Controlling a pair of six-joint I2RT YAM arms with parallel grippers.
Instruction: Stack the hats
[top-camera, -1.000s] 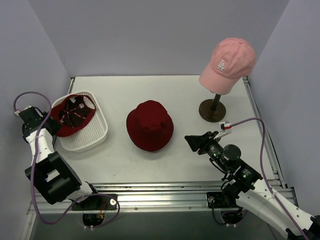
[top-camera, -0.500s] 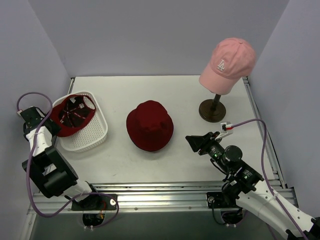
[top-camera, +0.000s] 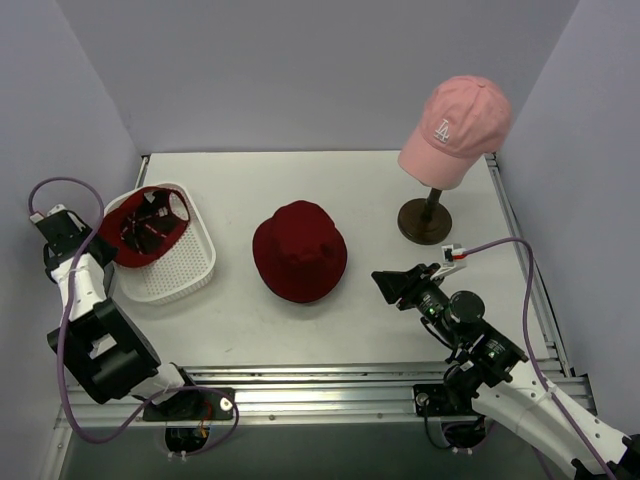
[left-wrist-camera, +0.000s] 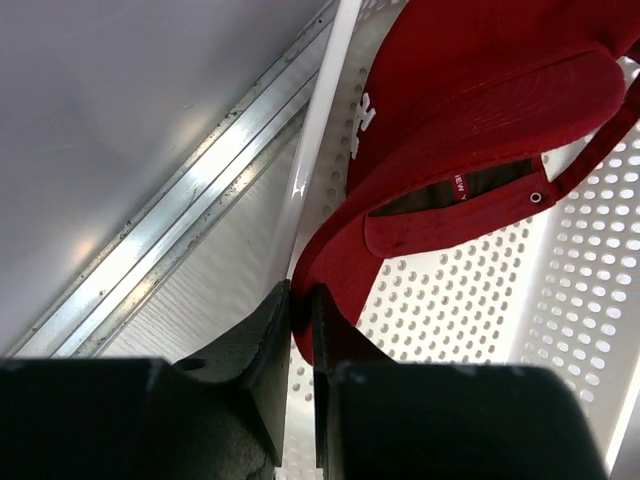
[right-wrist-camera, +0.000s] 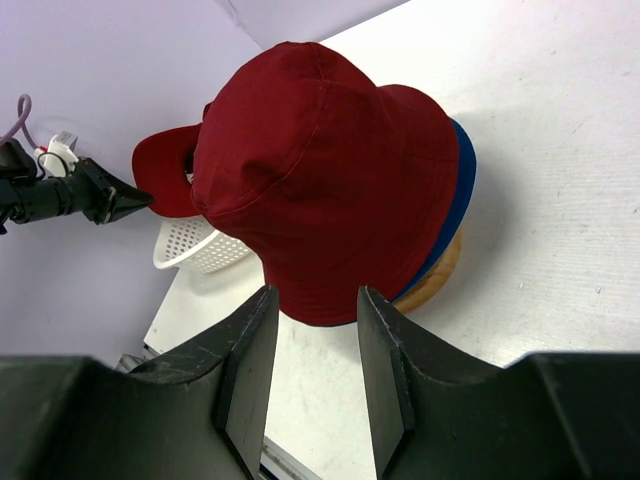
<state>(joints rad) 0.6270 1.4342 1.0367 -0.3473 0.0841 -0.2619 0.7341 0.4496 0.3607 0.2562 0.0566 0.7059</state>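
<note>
Bright, even overhead light, soft shadows. Glare streaks the metal rail (left-wrist-camera: 180, 210) left of the left claw (left-wrist-camera: 302, 292), itself dark and blurred.

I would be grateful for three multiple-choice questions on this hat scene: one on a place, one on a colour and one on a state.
1. Where does the red cap lie? A. on the floor B. in the white basket C. on the wall
2. What colour shows under the dark red bucket hat? A. blue B. green C. yellow
3. How is the right gripper? A. shut on a hat B. shut, empty C. open, empty

1 B: it sits inside the perforated walls. 2 A: the blue hat peeks out below the brim. 3 C: its jaws stand apart, nothing between.
</note>
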